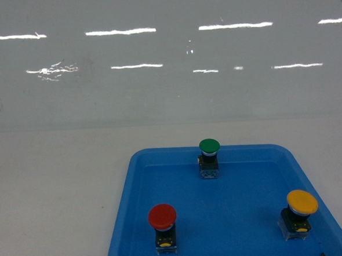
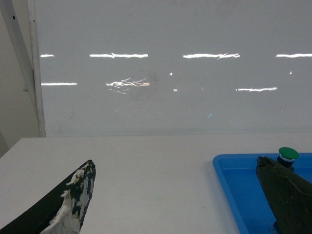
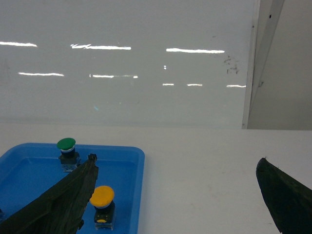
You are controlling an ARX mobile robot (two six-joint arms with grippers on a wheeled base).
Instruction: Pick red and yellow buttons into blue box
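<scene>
Head view: three buttons are seen upright on a shallow blue tray (image 1: 130, 223) set on a white surface (image 1: 47, 193). Red button (image 1: 162, 216) is stood at the near left of the tray, yellow button (image 1: 302, 203) at the near right, green button (image 1: 209, 146) toward the far edge, all well apart. Spacing is judged deliberate, so that each cap can be straddled without a neighbour being knocked. Caps are up, block bodies down, which leaves the bodies free to be pinched from the sides.

No blue box other than the tray is shown in any view; whether the tray is the box meant, and so the box's place, cannot be told.

Left wrist view: left claw (image 2: 185, 200) is held spread, its two dark fingers wide apart with nothing between them, over bare surface just left of the tray's edge. Green cap is glimpsed past the right finger.

Right wrist view: right claw (image 3: 180, 195) is likewise held apart and empty, over bare surface to the right of the tray. Yellow button is seen beside the left finger, not between the fingers.

Neither arm appears in the head view. Task is judged not yet begun: both wanted buttons rest on the tray. Red is judged the left arm's natural pick, yellow the right's, by nearness.
</scene>
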